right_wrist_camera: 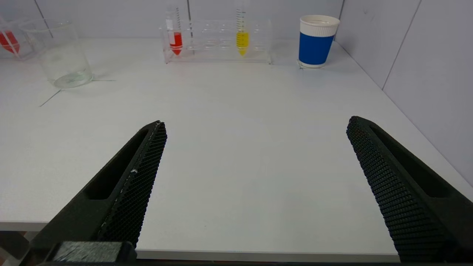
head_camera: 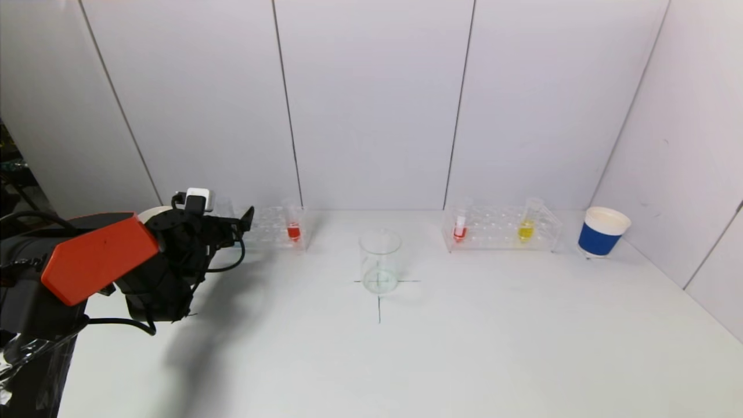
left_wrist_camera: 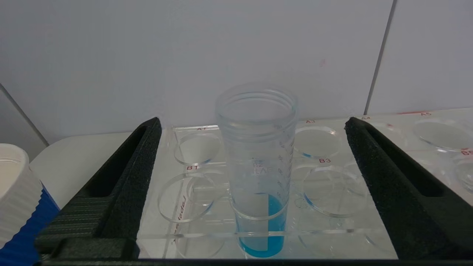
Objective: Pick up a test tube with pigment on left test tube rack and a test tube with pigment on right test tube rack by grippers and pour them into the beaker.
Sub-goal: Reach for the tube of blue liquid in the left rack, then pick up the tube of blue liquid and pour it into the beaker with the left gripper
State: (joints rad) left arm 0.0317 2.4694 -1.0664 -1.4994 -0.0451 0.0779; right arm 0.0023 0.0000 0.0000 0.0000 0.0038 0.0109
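Blue-pigment tube [left_wrist_camera: 260, 173] seated upright in left rack [left_wrist_camera: 207, 192], frame centre. Red [head_camera: 460, 226] and yellow [head_camera: 526, 225] tubes racked upper right [head_camera: 502, 229]. Beaker [head_camera: 380, 261] centred, empty.

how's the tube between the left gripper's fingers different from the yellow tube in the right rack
The blue tube holds blue liquid; the yellow tube holds yellow. The blue tube stands in the left rack, with the open left gripper around it but not touching; the yellow tube stands in the right rack, with the open right gripper far back over the table. Both are clear, uncapped, upright and partly filled.
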